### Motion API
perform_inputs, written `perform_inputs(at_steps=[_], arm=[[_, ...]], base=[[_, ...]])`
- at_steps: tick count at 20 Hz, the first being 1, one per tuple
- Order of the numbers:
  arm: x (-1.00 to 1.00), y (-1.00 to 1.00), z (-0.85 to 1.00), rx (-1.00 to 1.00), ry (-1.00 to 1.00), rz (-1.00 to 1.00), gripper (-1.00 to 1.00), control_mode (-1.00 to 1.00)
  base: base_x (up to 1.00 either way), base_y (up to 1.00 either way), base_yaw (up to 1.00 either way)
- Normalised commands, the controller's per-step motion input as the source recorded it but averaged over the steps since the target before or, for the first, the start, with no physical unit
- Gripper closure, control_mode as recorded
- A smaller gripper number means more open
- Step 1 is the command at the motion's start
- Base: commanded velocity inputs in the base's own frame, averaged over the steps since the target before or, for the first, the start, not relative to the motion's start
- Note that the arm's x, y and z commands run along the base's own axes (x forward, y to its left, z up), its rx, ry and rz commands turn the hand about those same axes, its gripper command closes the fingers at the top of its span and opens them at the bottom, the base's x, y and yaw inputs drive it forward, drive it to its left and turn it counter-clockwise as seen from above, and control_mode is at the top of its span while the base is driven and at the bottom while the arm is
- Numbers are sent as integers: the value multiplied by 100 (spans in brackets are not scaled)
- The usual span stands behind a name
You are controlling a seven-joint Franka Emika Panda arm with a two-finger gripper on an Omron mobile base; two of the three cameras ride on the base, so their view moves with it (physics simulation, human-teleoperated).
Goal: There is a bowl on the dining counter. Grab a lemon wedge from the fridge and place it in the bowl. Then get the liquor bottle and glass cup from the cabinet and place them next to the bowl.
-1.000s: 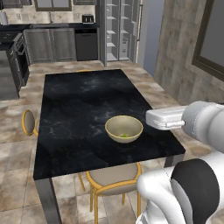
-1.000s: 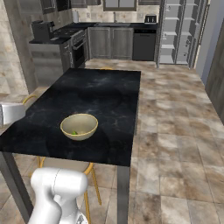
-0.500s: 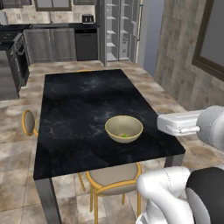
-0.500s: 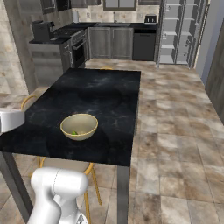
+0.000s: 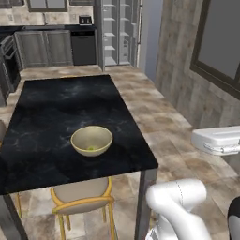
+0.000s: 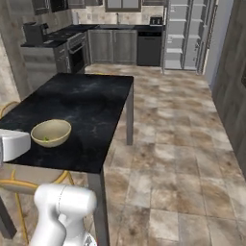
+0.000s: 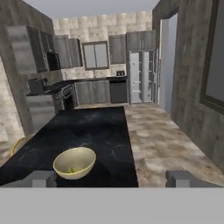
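Nearest to us, our gripper (image 7: 111, 178) stands spread wide with nothing between its fingertips (image 7: 42, 178), hanging at the near end of the dining counter (image 5: 56, 117). Just past that near edge the bowl (image 5: 91, 139) sits upright on the black slab, close to the counter's near right corner in the left base view. Inside the bowl lies the lemon wedge (image 7: 70, 170), a small yellow-green speck on its floor. Under the counter's near edge, on our side of the bowl, a yellow-legged stool (image 5: 82, 197) is tucked in. Beyond the counter's far end stands the fridge (image 6: 185, 34), its doors open and white shelves showing. Left of it, along the back wall, runs the kitchen worktop (image 6: 117, 28) with grey cupboards.
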Motion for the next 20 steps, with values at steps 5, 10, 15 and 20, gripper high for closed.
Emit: perform_inputs(at_steps=[5, 10, 15, 20], arm=[[0, 0, 0, 0, 0, 0, -100, 100], [0, 0, 0, 0, 0, 0, -100, 100], [0, 0, 0, 0, 0, 0, -100, 100], [0, 0, 0, 0, 0, 0, -100, 100]], base=[[8, -100, 6], [63, -100, 12], [98, -84, 19], [100, -60, 25]])
